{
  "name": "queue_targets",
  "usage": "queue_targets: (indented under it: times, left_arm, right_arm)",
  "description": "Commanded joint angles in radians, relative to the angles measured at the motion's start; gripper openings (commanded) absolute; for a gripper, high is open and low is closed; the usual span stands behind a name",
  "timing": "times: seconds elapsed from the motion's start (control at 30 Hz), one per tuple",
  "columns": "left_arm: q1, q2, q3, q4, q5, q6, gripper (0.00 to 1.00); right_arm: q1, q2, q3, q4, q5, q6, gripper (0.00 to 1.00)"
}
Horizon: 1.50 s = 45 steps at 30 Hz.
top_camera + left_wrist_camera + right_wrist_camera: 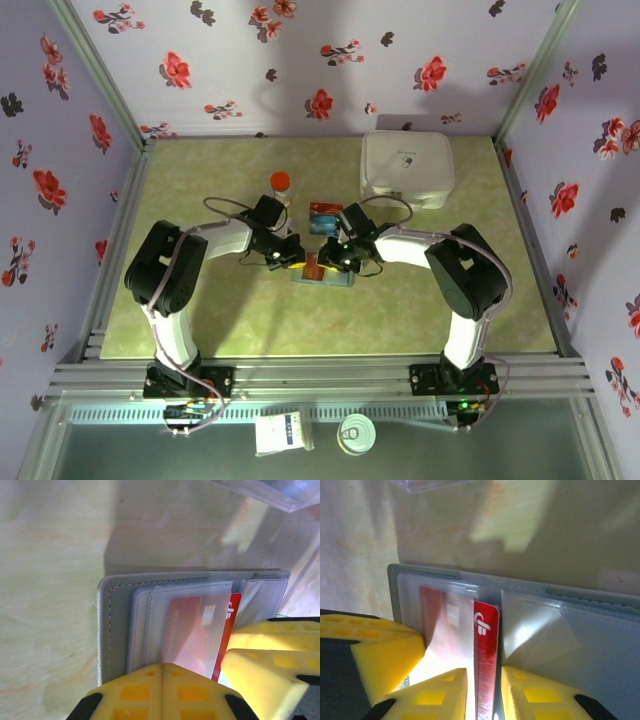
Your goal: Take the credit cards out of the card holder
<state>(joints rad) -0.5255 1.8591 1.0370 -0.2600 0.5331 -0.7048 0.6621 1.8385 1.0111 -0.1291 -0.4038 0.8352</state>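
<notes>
Right wrist view tells you most of it: the red card [486, 625] is sitting partway out of its clear sleeve [445, 630] in the card holder [395, 587], and the bare strip with the logo pokes toward the centre fold. The right fingers [454, 694] sit either side of that strip and are still partly open, so I wouldn't call that a grip on the card's free edge yet

What the next move hangs on, imo: the card comes out sideways, along the holder's long axis, toward the fold and the right arm's side, not upward. A pull along that line should slide it clear. Pull at an angle and the sleeve probably drags the whole holder with it

The holder lies open and flat on the table [250, 320], right between the two arms, long axis running left to right. The left fingers [163, 690] are closed on nothing, tips down on the sleeve panel just beside the right ones, and they look like they're pinning it

Just beyond the holder a blue card [322, 215] lies loose, and further back there's an orange-capped bottle [281, 183] and a white case [405, 168]
</notes>
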Motion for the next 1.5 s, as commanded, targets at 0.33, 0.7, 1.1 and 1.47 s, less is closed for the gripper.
queue_targets:
  times: [0.33,0.7,1.1,1.47]
  left_arm:
    - [0.014,0.01,-0.069,-0.002,-0.019,-0.048,0.0]
    - [0.02,0.0,-0.093,0.016,-0.019,-0.056,0.0]
    - [0.022,0.003,-0.089,0.015,-0.021,-0.058,0.0]
    - [0.022,0.0,-0.083,0.006,-0.024,-0.058,0.0]
  right_arm:
    - [0.008,0.008,-0.063,0.174,-0.079,0.098,0.2]
    - [0.004,-0.05,-0.124,0.29,-0.077,0.176,0.16]
    - [-0.002,-0.07,-0.158,0.315,-0.05,0.199,0.15]
    - [-0.007,-0.072,-0.171,0.359,-0.038,0.227,0.16]
